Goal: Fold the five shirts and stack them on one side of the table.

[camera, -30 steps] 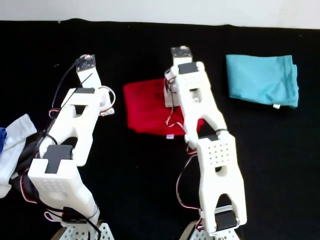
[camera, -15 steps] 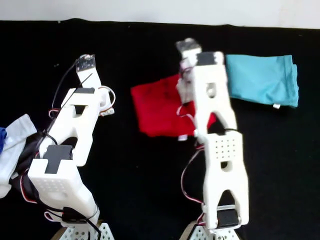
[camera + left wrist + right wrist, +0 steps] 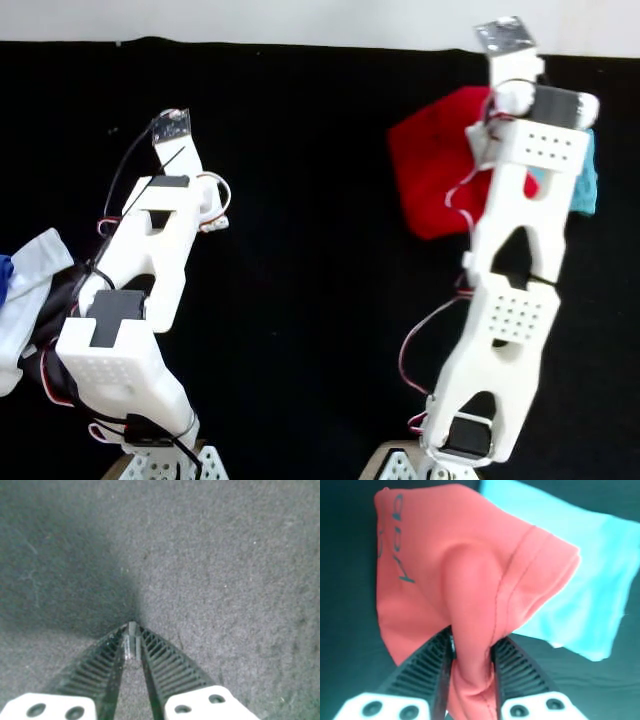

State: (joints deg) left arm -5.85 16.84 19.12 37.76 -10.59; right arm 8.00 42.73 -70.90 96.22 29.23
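Observation:
The folded red shirt (image 3: 435, 170) hangs over the far right of the black table, pinched in my right gripper (image 3: 470, 655), which is shut on a bunched fold of it (image 3: 470, 580). Right behind and under it lies the folded teal shirt (image 3: 590, 580), of which a strip (image 3: 585, 180) peeks out past the right arm in the high view. My left gripper (image 3: 132, 642) is shut with nothing in it, low over bare cloth at the left (image 3: 172, 128).
A pile of white and blue shirts (image 3: 25, 290) lies at the left edge beside the left arm's base. The black table cloth (image 3: 310, 300) is bare between the arms. A pale wall strip runs along the far edge.
My right gripper has carried the red shirt from the table's middle to the far right, over the teal shirt. The left arm has not moved.

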